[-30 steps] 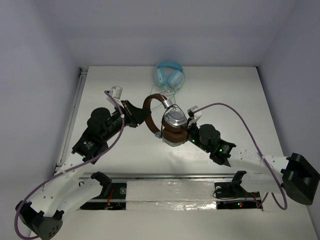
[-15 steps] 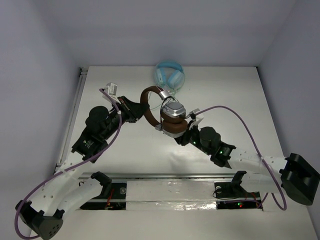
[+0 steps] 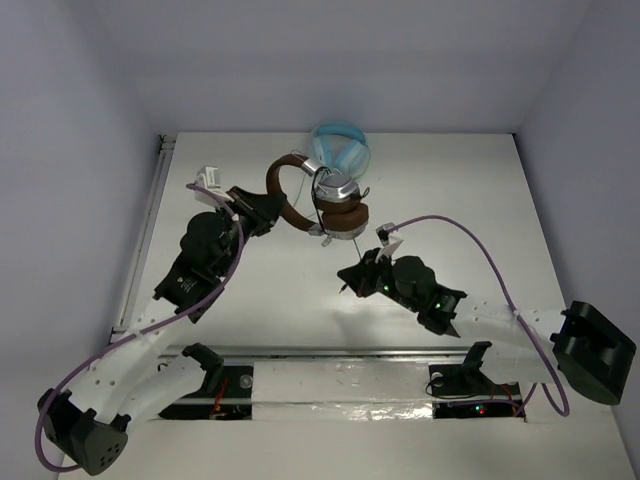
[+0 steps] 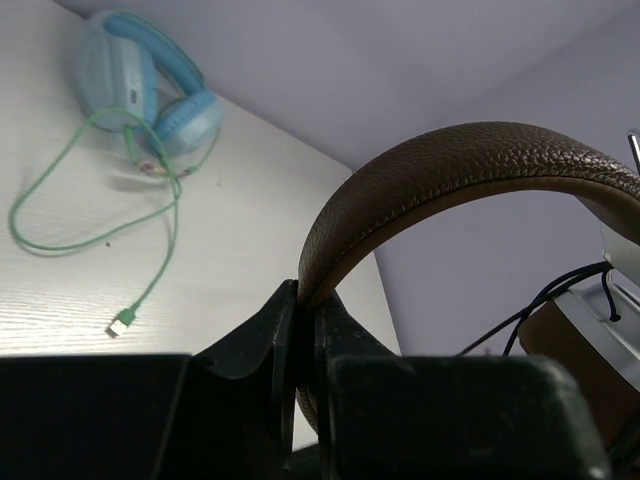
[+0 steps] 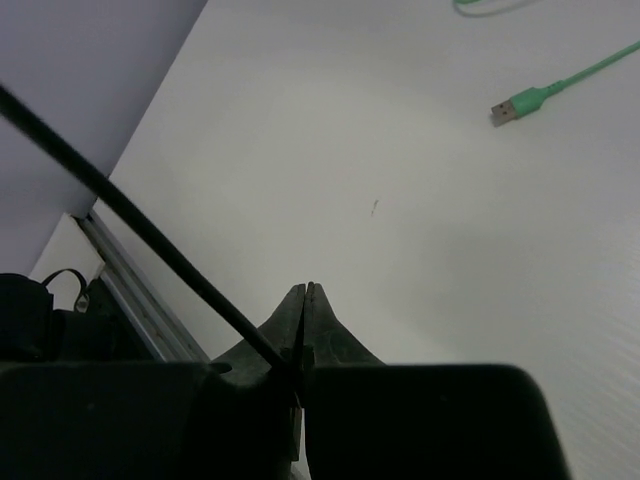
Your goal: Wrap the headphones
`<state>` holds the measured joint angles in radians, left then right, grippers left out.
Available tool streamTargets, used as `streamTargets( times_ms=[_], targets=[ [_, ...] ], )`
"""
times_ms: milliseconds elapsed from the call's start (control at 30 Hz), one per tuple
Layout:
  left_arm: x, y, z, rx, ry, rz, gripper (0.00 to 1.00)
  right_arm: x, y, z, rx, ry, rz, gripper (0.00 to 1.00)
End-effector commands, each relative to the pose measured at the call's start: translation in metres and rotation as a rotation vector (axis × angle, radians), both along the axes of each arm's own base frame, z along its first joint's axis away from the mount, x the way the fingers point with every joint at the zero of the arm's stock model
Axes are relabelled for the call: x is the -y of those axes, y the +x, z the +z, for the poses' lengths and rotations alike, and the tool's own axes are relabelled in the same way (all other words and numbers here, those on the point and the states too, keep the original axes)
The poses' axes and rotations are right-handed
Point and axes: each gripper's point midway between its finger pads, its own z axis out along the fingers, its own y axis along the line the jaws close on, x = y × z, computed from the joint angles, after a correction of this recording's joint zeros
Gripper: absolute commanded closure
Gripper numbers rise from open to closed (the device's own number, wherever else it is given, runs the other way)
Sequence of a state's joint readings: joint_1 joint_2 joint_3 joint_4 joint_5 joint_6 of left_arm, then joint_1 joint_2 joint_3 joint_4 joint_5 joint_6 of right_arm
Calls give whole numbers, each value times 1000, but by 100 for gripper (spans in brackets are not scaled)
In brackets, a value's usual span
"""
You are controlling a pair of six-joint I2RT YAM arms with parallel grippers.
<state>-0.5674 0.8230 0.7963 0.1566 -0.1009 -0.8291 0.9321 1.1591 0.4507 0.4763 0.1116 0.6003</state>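
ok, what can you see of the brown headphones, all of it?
The brown headphones have a grained, leather-look headband, silver metal earcups with brown cushions, and a thin dark cable. The earcups sit close together, just in front of the light blue headphones. The left gripper is shut on the headband. The right gripper is shut on the cable, which runs straight from it. The earcups hang clear of the table.

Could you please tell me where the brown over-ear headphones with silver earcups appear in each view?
Top external: brown over-ear headphones upper centre, held by left gripper.
Left wrist: their brown headband arches centre-right.
Right wrist: only their thin dark cable, at left.
Shared landmark: pale green cable, both wrist views.
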Motion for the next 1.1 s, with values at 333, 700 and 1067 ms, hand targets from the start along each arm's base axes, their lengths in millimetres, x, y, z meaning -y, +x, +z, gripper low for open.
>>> streamTargets(
  times_ms=[333, 700, 1067],
  targets=[
    [-83, 42, -25, 3, 17, 529, 100, -65, -57, -4, -57, -61, 123, 100],
    [-95, 25, -85, -94, 215, 608, 100, -81, -74, 43, -28, 4, 178, 100],
    [-57, -11, -150, -206, 338, 457, 100, -101, -65, 92, 55, 95, 183, 100]
  ],
)
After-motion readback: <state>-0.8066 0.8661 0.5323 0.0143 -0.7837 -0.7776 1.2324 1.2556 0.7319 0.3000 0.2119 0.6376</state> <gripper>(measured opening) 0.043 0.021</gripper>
